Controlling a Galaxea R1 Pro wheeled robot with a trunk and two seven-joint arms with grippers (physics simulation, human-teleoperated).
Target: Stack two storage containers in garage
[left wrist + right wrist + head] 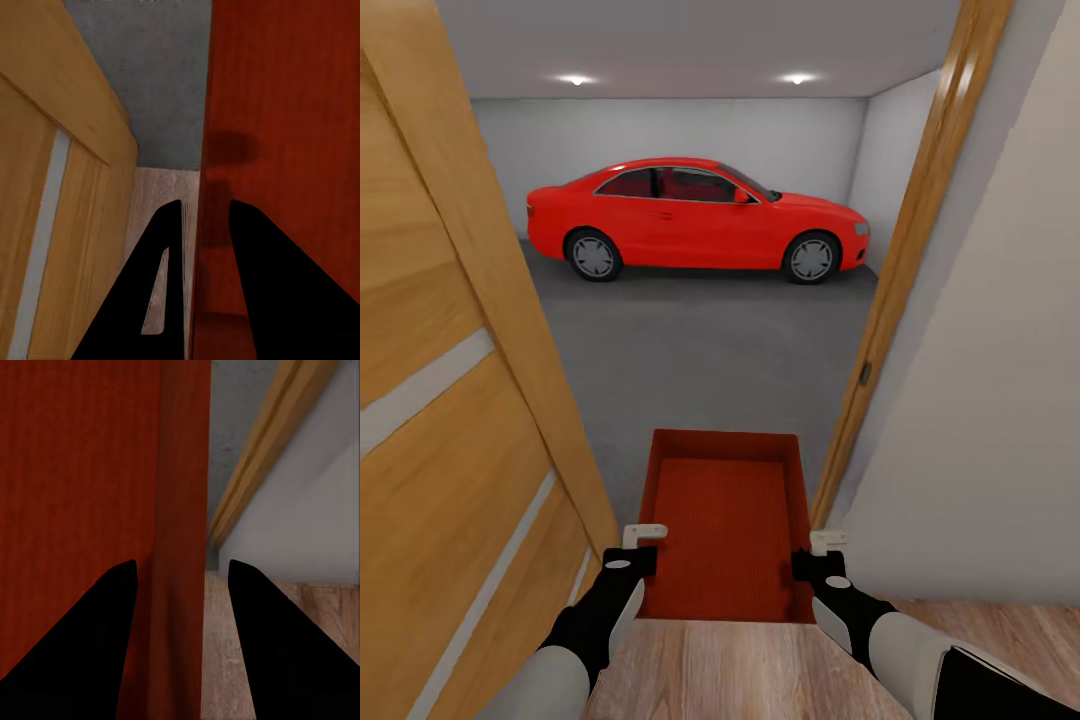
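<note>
One orange-red storage container (725, 520) hangs between my arms in a doorway, its far end over the dark grey garage floor (700, 340). My left gripper (635, 545) is shut on its left wall, and in the left wrist view the fingers (161, 285) straddle that wall (201, 172). On the right wall my right gripper (820, 555) is shut, its fingers (292, 652) either side of the rim (180, 510). The second container is out of view.
An open wooden plank door (450, 400) stands close on the left, a wooden door frame (900, 270) and white wall (980, 420) close on the right. A red car (695, 215) is parked along the garage's back wall. Light wood planks (760, 670) lie under me.
</note>
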